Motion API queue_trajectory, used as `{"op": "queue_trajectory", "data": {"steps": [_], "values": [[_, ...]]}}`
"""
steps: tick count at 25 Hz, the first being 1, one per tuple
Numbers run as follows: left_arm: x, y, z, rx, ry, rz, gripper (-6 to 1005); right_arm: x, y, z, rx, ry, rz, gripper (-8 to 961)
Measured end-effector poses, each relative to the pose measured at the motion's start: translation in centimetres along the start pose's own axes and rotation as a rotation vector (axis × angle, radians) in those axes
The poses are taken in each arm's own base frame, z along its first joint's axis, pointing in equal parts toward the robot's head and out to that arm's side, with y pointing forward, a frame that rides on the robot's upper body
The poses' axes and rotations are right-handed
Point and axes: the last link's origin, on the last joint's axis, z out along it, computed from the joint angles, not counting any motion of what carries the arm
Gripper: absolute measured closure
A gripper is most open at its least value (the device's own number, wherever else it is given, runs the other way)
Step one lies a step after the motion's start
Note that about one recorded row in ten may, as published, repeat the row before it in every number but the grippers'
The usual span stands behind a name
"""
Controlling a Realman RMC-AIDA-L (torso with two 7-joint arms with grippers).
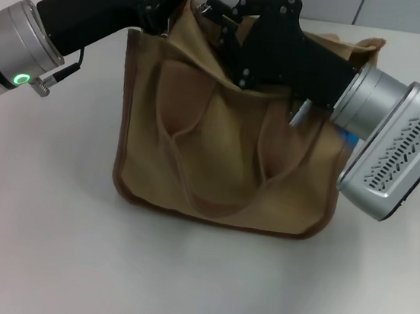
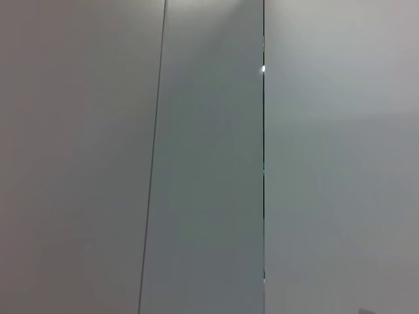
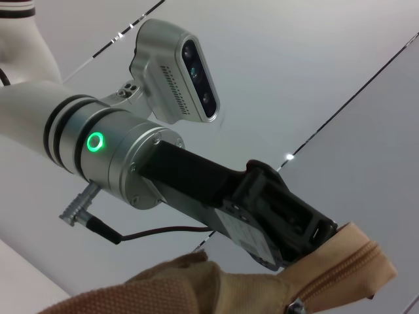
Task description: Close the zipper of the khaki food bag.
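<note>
The khaki food bag [image 1: 225, 159] stands upright on the table, one looped handle hanging down the front. My left gripper [image 1: 169, 8] is shut on the bag's top left end; the right wrist view shows it [image 3: 308, 239] clamping the fabric tip. The zipper [image 3: 344, 267] runs into that tip with its teeth joined, and the silver slider [image 3: 296, 306] sits close to the end. My right gripper [image 1: 205, 9] reaches over the bag's top from the right. Its fingers are drawn together at the zipper line just beside the left gripper. The pull tab is hidden in the head view.
The white table [image 1: 38, 243] surrounds the bag. A blue item [image 1: 348, 137] peeks out at the bag's right end under the right arm. The left wrist view shows only grey wall panels [image 2: 209, 163].
</note>
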Motion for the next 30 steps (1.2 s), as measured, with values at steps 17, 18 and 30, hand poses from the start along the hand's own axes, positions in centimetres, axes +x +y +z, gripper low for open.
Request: {"op": "queue_trajectory", "data": {"steps": [17,18,30], "values": [[-0.4,-0.3,-3.7,0.110,0.008,-0.011,941,0.7,0.5,-1.9,0.052,0.050,0.044,949],[-0.5,-0.4,-5.2,0.161,0.009,-0.008,940,0.7,0.5,-1.9,0.052,0.050,0.044,949],[-1.4,-0.5,-9.0,0.296,-0.030,-0.013,937,0.8,1.1,-3.8,0.085,0.058,0.160,950]]}}
